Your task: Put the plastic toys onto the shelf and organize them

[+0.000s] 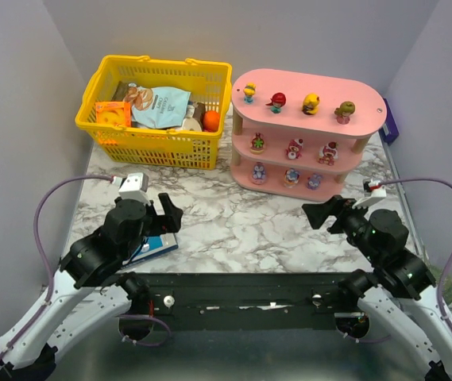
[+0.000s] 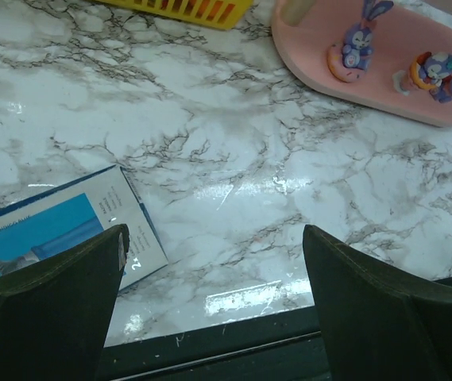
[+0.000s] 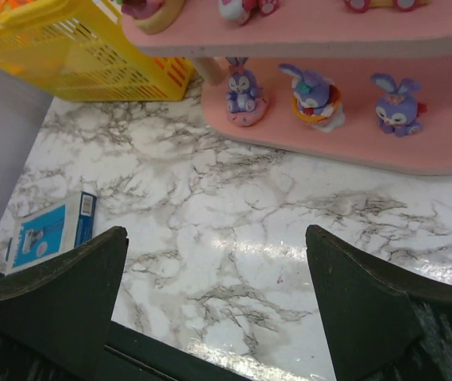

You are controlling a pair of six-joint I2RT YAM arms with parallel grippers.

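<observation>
Left black two-finger gripper [image 1: 167, 216], at 8 o'clock on the table in the top view: jaws spread wide, nothing between them, above bare marble. Just at its 6 o'clock, a flat blue and white rectangular box [image 1: 159, 245], lying on the tabletop, partly hidden under the arm.

Right black two-finger gripper [image 1: 325, 214], at 4 o'clock: jaws likewise wide apart, gripping nothing, short of the shelf and not touching it.

White marble-patterned table [image 1: 241, 218] under both.

At 1 o'clock, the pink three-tier shelf with oval ends and pale wooden posts [image 1: 289, 79], standing upright. On it, ten small plastic toys [image 1: 277, 101]: four in a row on the top tier, three red-and-pink ones on the middle tier, and three purple rabbit-eared figures [image 3: 244, 94] on the bottom tier, upright and spaced apart.

At 11 o'clock, just beside the shelf's left end, a yellow mesh plastic shopping basket [image 1: 154, 144], holding snack packets [image 1: 160, 105] and an orange round object [image 1: 210, 121]. Touching the shelf or not: cannot tell.
</observation>
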